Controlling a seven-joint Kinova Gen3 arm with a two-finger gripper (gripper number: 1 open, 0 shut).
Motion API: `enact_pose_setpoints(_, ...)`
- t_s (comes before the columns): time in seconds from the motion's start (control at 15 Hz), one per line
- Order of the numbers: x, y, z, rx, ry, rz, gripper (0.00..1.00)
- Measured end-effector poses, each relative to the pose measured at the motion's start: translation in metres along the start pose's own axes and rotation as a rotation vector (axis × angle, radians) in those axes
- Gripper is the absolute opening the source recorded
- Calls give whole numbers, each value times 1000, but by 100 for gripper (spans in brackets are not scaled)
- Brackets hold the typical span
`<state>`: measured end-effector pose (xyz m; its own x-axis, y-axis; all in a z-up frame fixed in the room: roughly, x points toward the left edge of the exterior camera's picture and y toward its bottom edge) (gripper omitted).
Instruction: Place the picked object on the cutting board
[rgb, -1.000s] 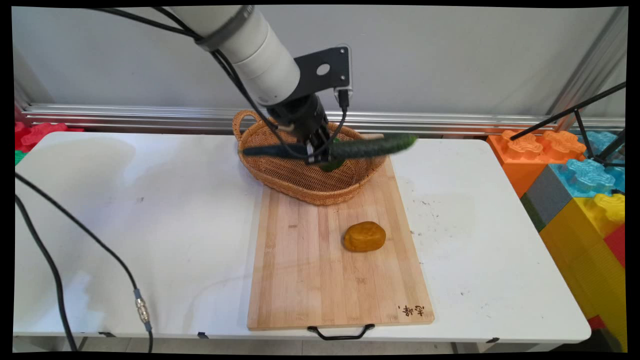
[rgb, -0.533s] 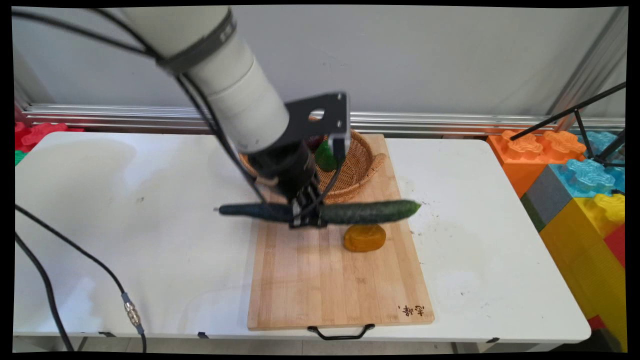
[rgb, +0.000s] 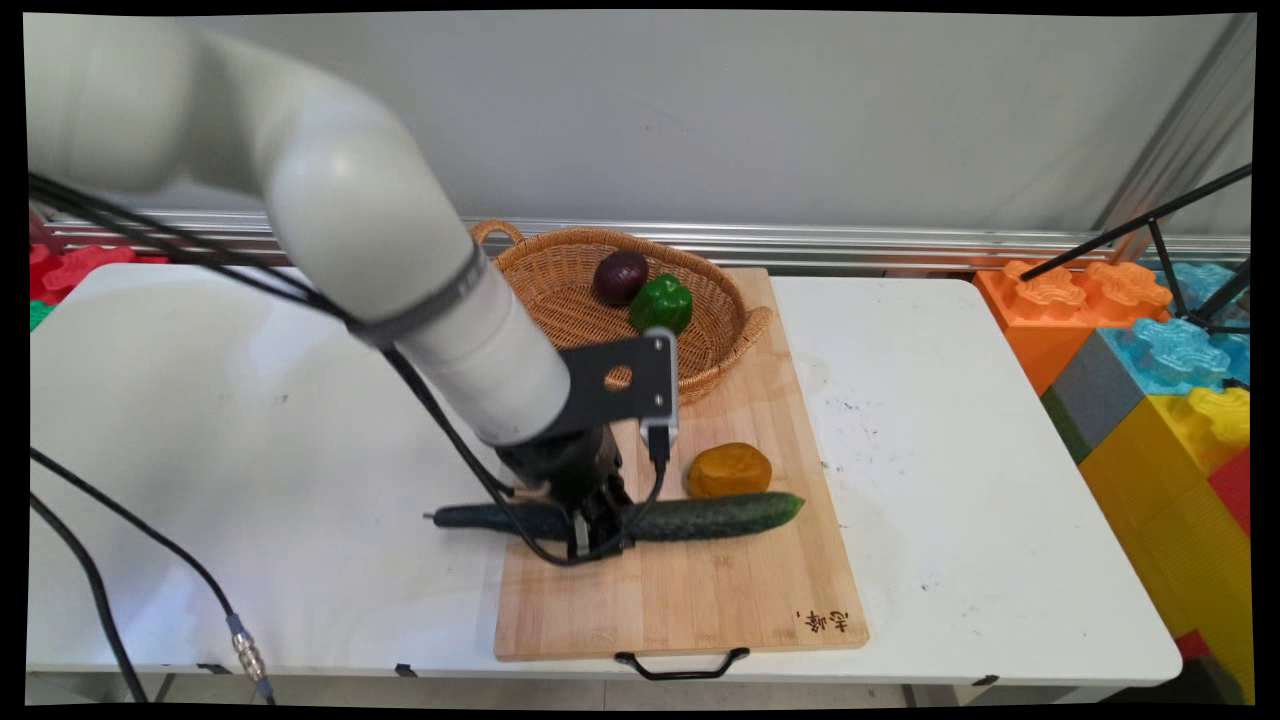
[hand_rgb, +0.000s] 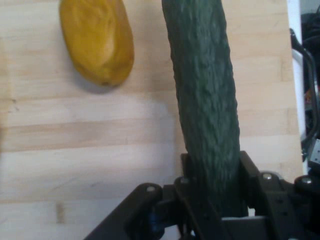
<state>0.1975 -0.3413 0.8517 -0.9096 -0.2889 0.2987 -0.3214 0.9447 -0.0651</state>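
A long dark green cucumber (rgb: 700, 517) (hand_rgb: 205, 100) lies crosswise just over the wooden cutting board (rgb: 690, 600), its stem end sticking out past the board's left edge. My gripper (rgb: 590, 530) (hand_rgb: 212, 200) is shut on its middle. An orange-brown lump like a potato (rgb: 729, 470) (hand_rgb: 97, 40) rests on the board right behind the cucumber. I cannot tell whether the cucumber touches the board.
A wicker basket (rgb: 560, 290) at the board's far end holds a dark purple round fruit (rgb: 620, 277) and a green bell pepper (rgb: 660, 303). Large coloured blocks (rgb: 1160, 380) stand off the table's right edge. Black cables (rgb: 120, 580) hang at the left.
The arm has carried the cucumber from above the basket toward the near side and down to the board, in front of the potato. The basket's contents are now uncovered.
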Motion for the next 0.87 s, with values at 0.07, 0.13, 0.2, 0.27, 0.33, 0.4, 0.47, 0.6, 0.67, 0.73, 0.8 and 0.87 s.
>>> enact_pose_setpoints(0.07,-2,2,10,0,2,-3,0)
enact_pose_setpoints(0.13,-4,3,19,-1,5,-6,0)
enact_pose_setpoints(0.2,-5,4,29,-1,11,-9,0)
enact_pose_setpoints(0.27,-5,5,37,0,18,-10,0)
enact_pose_setpoints(0.33,-5,5,44,3,25,-10,0)
enact_pose_setpoints(0.4,-5,5,49,5,31,-10,0)
enact_pose_setpoints(0.47,-4,5,55,7,38,-10,0)
enact_pose_setpoints(0.6,-2,5,62,6,50,-9,100)
enact_pose_setpoints(0.67,-1,4,64,3,57,-9,100)
enact_pose_setpoints(0.73,1,4,65,0,62,-10,100)
enact_pose_setpoints(0.8,2,3,66,-4,65,-12,100)
enact_pose_setpoints(0.87,3,3,64,-9,66,-15,100)
